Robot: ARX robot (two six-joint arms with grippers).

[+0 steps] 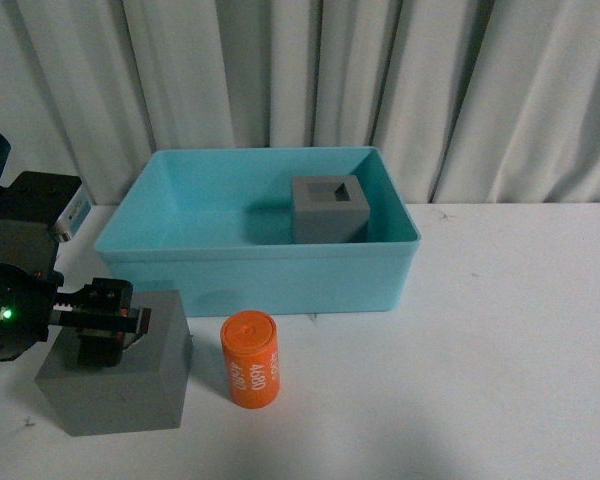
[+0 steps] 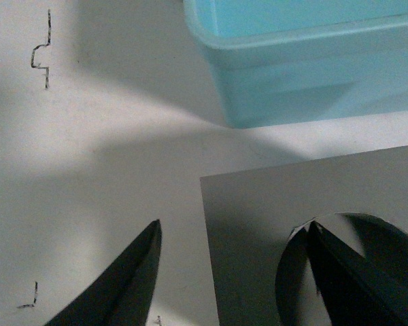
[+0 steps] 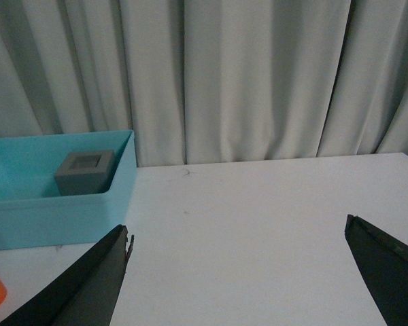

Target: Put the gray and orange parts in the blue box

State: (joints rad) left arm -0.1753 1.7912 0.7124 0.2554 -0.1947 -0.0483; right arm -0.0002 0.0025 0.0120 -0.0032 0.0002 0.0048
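i see one gray cube point(image 1: 329, 208) already in the blue box point(image 1: 255, 270), upper centre. lower left, my left end effector point(image 1: 102, 318) is spread astride the second cube point(image 1: 115, 385) wall. the orange cylinder point(image 1: 250, 358) sits on the tabletop point(image 1: 480, 350). my right end effector point(image 3: 238, 272) is spread, empty.

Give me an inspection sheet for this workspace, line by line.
Surface: white table, a few small dark marks.
Job's things: one gray cube inside the blue box; second gray cube and upright orange cylinder on the table in front of the box.
Clutter: nothing seen.
Hands: left hand open, one finger in the second cube's round hole, the other outside its wall; right hand open, empty.
Cables: nothing seen.
Surroundings: pale curtain behind the table.
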